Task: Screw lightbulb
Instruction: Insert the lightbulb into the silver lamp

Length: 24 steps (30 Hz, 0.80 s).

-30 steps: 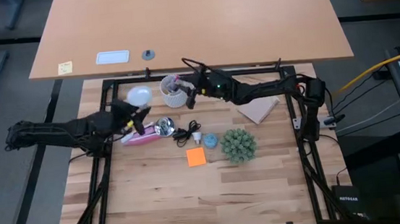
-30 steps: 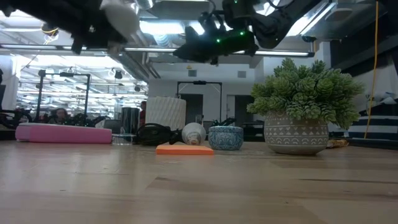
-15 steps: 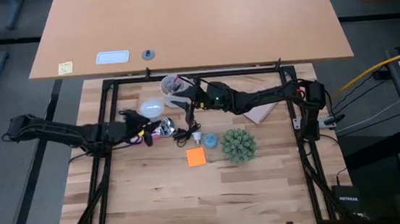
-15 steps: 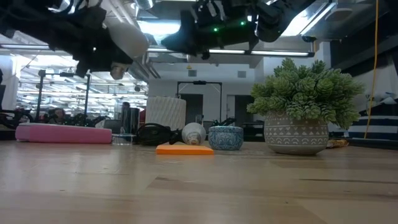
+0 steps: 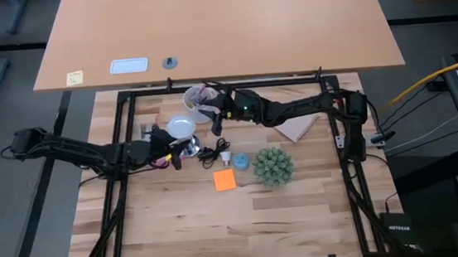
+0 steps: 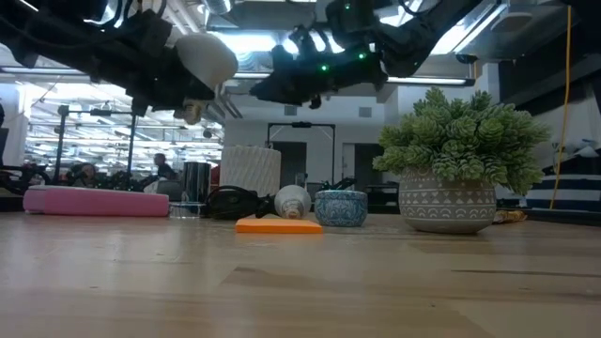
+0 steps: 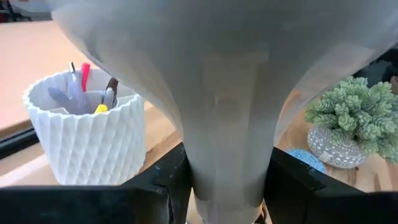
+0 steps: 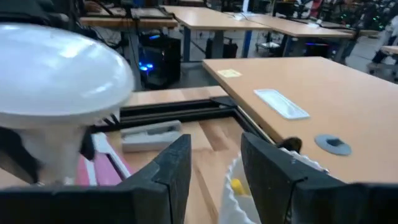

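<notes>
The white frosted lightbulb [image 5: 181, 127] hangs above the table's far left part, dome up, with my left gripper [image 5: 169, 145] shut on it. In the left wrist view its neck [image 7: 227, 143] fills the picture. In the low view the dome [image 6: 208, 56] shows high up. The shiny silver socket [image 5: 191, 147] with its black cord [image 5: 210, 153] lies on the table just right of the gripper. My right gripper [image 5: 211, 116] stands open in the air by the white cup of pens [image 5: 197, 100], nothing between its fingers [image 8: 168, 174]. My left gripper pinches the bulb's narrow neck [image 7: 227, 180] between its two fingers [image 7: 163, 186], just above the greyish base. The fingers come nearly level from the table's left and lie across the neck. The bulb is lifted clear, dome up and slightly tilted.
A small white bulb-like piece [image 6: 292, 201], a blue bowl [image 6: 340, 207], an orange sticky note [image 5: 224, 180] and a potted plant [image 5: 272, 166] stand right of the socket. A pink box [image 6: 94, 201] lies under the left arm. A flat pale pinkish object lies below the right arm.
My left gripper has carried the bulb down and toward the table's right and near side, from beside the cup to just over the socket, and has tipped a little. The bulb stays in the hold, dome up.
</notes>
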### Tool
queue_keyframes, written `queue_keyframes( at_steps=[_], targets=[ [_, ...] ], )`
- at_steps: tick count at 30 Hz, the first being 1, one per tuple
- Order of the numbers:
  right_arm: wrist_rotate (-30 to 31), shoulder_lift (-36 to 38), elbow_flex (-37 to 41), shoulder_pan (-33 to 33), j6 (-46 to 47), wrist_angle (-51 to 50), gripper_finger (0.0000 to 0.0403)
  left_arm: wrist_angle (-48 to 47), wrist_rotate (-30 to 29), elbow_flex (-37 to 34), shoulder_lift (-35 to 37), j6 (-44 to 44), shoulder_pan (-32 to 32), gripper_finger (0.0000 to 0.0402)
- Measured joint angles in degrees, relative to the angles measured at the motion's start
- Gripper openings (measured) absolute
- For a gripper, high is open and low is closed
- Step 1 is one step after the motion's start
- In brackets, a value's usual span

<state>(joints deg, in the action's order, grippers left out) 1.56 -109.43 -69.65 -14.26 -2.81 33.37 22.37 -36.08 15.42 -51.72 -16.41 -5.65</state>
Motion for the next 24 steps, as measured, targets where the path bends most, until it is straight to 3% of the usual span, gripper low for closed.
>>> queue_keyframes(
  at_steps=[6,24],
  targets=[
    [-6.7,-0.1,0.0,0.3,0.0,2.6,0.0143,0.9,0.0,0.0,-2.0,0.1,0.1,0.015],
    [-8.6,-0.1,-0.1,3.4,-0.6,3.2,0.0143,0.7,-0.1,0.0,-3.2,0.0,0.1,0.015]
  ],
)
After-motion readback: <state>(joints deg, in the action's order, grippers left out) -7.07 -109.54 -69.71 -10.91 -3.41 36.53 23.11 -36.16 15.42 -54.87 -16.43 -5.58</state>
